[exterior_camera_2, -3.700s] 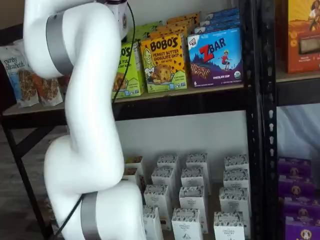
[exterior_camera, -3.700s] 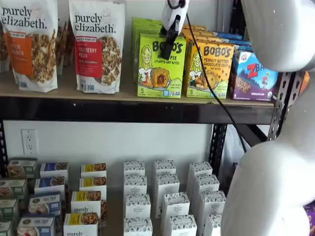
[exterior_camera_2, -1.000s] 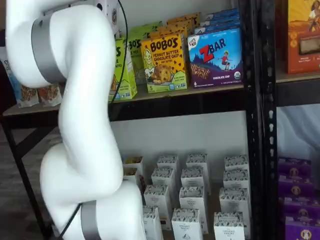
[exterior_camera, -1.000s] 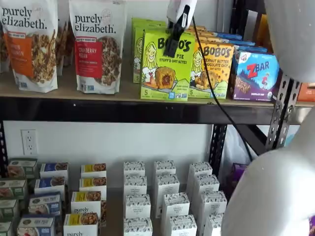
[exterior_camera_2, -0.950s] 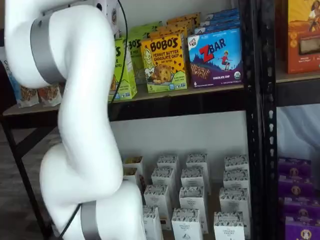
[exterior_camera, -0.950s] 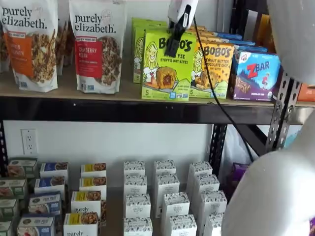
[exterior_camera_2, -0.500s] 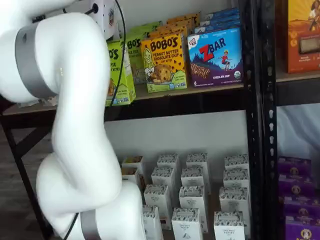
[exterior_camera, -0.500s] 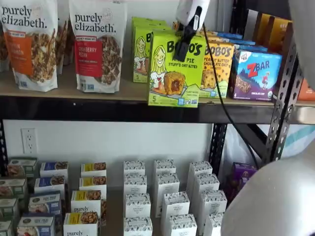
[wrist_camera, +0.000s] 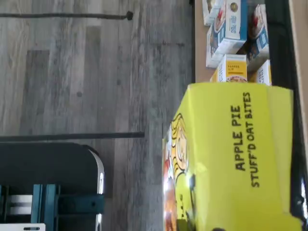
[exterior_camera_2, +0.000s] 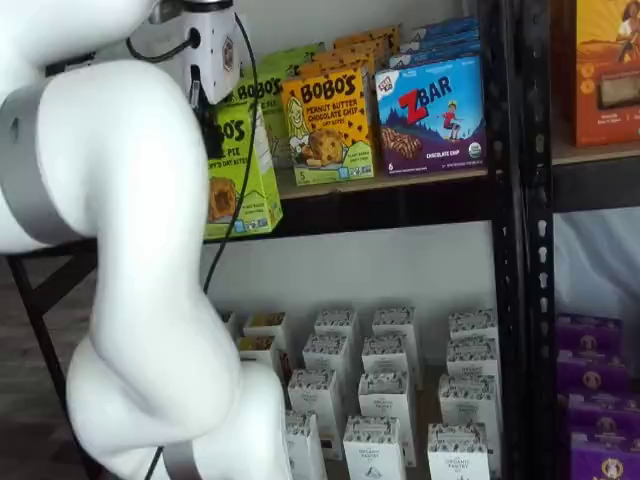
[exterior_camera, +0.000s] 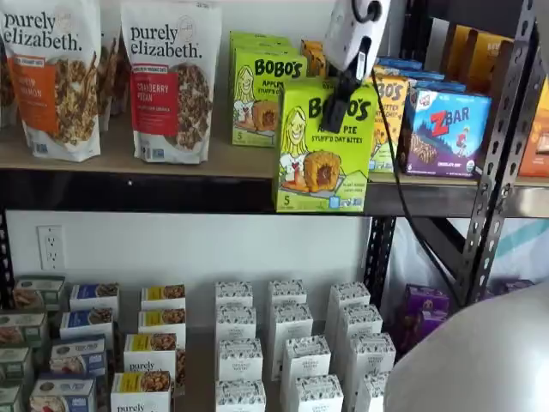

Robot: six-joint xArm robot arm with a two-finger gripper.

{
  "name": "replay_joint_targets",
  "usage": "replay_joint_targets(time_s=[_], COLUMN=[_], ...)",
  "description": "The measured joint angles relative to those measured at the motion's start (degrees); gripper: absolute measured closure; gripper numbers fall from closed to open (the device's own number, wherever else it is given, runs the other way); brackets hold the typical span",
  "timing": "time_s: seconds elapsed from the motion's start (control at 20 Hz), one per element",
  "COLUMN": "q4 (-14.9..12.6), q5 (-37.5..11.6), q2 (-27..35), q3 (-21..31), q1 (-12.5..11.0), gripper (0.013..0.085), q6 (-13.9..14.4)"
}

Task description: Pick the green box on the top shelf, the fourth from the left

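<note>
The gripper (exterior_camera: 336, 110) hangs from above with its black fingers clamped on the top edge of the green box (exterior_camera: 322, 146); the box hangs in front of the top shelf (exterior_camera: 171, 190), its lower edge over the black front beam, clear of the row behind. In a shelf view the white arm (exterior_camera_2: 130, 250) covers the left part of the box (exterior_camera_2: 243, 165), but the gripper shows above the box, its dark parts reaching down to the box top. The wrist view shows the box top (wrist_camera: 236, 154) and part of the printed front, cut off at the frame edge, above grey floor (wrist_camera: 86, 72); the fingers do not show in it.
</note>
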Motion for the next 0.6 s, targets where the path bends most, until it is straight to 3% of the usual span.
replay_joint_targets(time_s=[0.6], q4=[-0.4], q5=[-1.4], q2=[-7.0], q3=[9.3], q1=[-2.3], gripper=[0.0690], q6=[-2.7])
